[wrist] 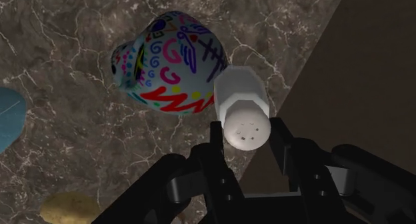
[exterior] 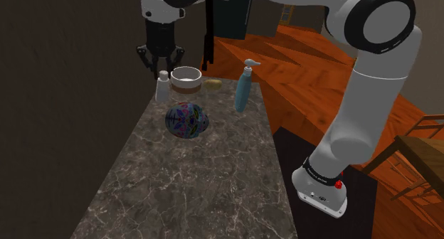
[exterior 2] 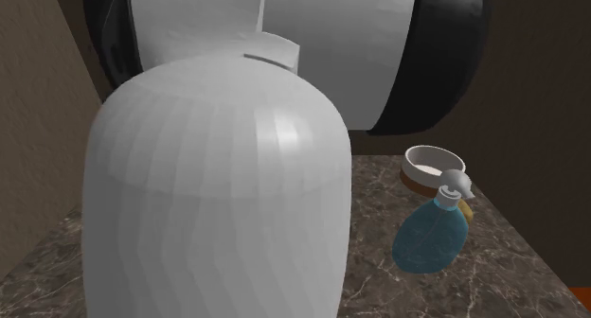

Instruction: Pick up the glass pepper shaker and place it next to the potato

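The pepper shaker (wrist: 242, 109) is a pale, white-looking bottle with a rounded, holed cap. It stands near the far left edge of the dark marble counter (exterior: 192, 188) in the shoulder view. My black gripper (wrist: 247, 135) is shut on its cap, one finger on either side. In the shoulder view the gripper (exterior: 163, 68) hangs straight down over the shaker (exterior: 163, 87); I cannot tell whether the base still touches the counter. The yellowish potato (exterior: 213, 82) lies just past a bowl (exterior: 186, 77), a short way to the shaker's right; the wrist view catches the potato (wrist: 67, 208) too.
A brightly patterned cap (exterior: 186, 121) lies on the counter just in front of the shaker. A blue soap dispenser (exterior: 244, 88) stands near the counter's right edge. A dark wall runs along the left side. My arm (exterior 2: 218, 193) blocks much of the second exterior view.
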`<action>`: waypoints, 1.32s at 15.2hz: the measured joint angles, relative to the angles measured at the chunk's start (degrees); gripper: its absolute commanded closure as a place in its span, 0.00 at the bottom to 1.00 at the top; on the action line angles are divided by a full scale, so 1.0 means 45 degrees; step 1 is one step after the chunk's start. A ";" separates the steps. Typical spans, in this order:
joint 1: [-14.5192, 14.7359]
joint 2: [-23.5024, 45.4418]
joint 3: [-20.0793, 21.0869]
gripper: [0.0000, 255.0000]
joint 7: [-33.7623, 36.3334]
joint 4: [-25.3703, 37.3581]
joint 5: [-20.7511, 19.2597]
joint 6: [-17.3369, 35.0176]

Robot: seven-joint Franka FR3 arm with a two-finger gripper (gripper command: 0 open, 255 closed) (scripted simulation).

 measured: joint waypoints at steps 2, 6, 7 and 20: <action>-0.0425 -0.0495 -0.0170 1.00 -0.0592 -0.0532 0.0261 0.0049; -0.1291 -0.1576 -0.0636 1.00 -0.1959 -0.1967 0.0801 0.0424; -0.1475 -0.1784 -0.0764 1.00 -0.2289 -0.2235 0.0903 0.0491; -0.3481 -0.3661 -0.2716 1.00 -0.6375 -0.4227 0.1569 0.0398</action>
